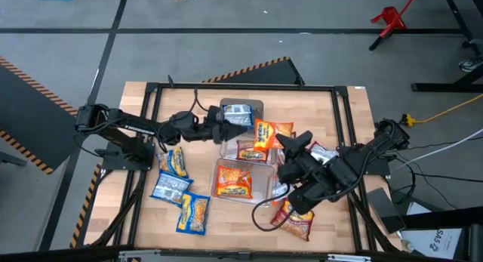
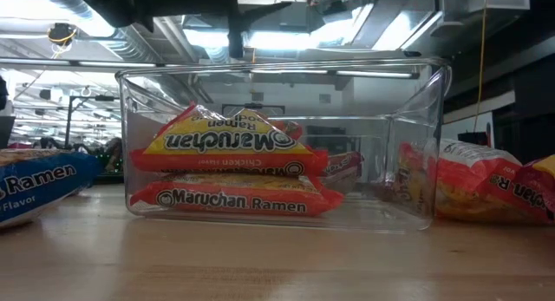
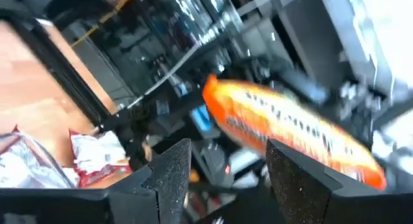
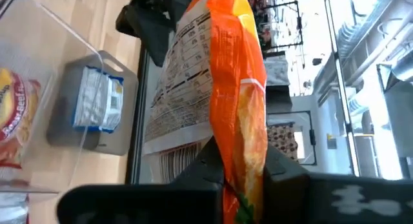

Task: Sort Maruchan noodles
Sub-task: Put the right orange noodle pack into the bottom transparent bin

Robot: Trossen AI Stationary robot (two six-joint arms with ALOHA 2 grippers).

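My right gripper [image 1: 281,141] [image 4: 244,185] is shut on an orange Maruchan packet [image 1: 264,132] [image 4: 232,88] over the middle clear bin [image 1: 229,150]. My left gripper [image 1: 224,130] [image 3: 226,166] is open and holds nothing. It hovers beside the far bin [image 1: 258,106], facing the orange packet [image 3: 290,130]. A blue packet [image 1: 238,112] [image 4: 97,101] lies flat in the far bin. Two orange packets [image 1: 235,180] [image 2: 225,175] lie stacked in the near bin [image 2: 416,119]. Blue-and-yellow packets [image 1: 175,162] lie flat on the table's left part, red-and-silver ones [image 1: 294,220] on its right. My right gripper pinches the orange packet between its two fingers at one end [image 4: 242,175]. The fingers come level from the table's right. The packet is lifted clear and sticks out beyond the fingertips toward the left arm, its printed back showing in the right wrist view.
Three clear bins stand in a row down the table's middle, and the middle one holds a red packet [image 1: 249,151]. A black frame [image 1: 151,88] runs around the wooden top. More red-and-silver packets [image 3: 97,156] [image 2: 468,184] lie right of the bins. A cable [image 1: 264,217] loops near the right arm.
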